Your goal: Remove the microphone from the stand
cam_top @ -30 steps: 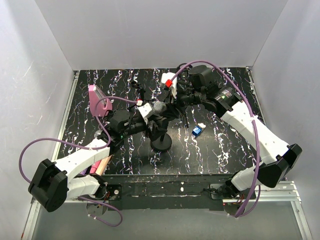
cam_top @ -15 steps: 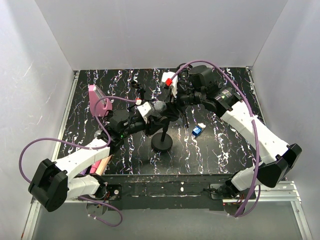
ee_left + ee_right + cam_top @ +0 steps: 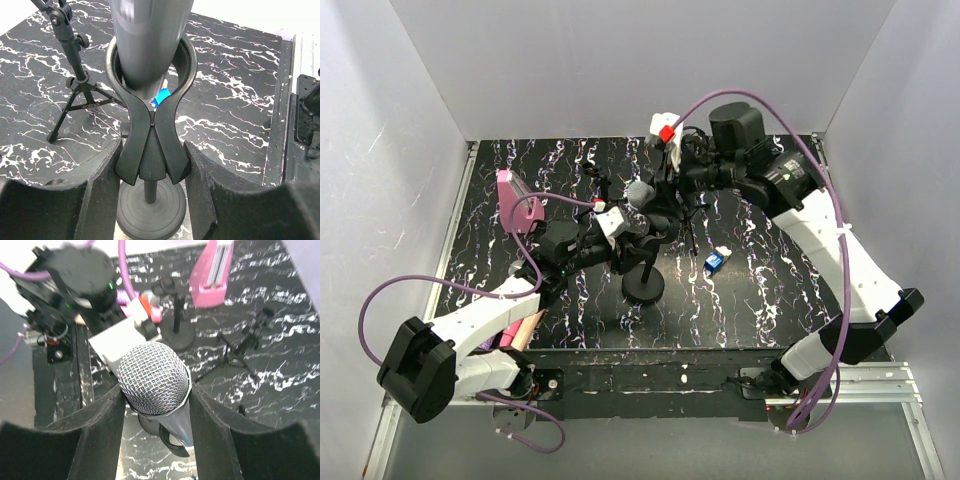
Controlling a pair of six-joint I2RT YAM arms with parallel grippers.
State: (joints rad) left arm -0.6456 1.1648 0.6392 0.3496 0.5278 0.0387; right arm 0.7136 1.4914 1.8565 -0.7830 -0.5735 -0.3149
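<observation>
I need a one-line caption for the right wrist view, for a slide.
Right gripper clamps the microphone at its mesh head.

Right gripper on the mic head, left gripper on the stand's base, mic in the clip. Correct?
One error: the left gripper is closed on the clip, not the base, which sits untouched below it. The left wrist view shows this. The rest holds: right gripper on the mic head, mic in the clip.

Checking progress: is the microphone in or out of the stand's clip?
In: left wrist view shows the microphone body passing through the clip ring.
</observation>
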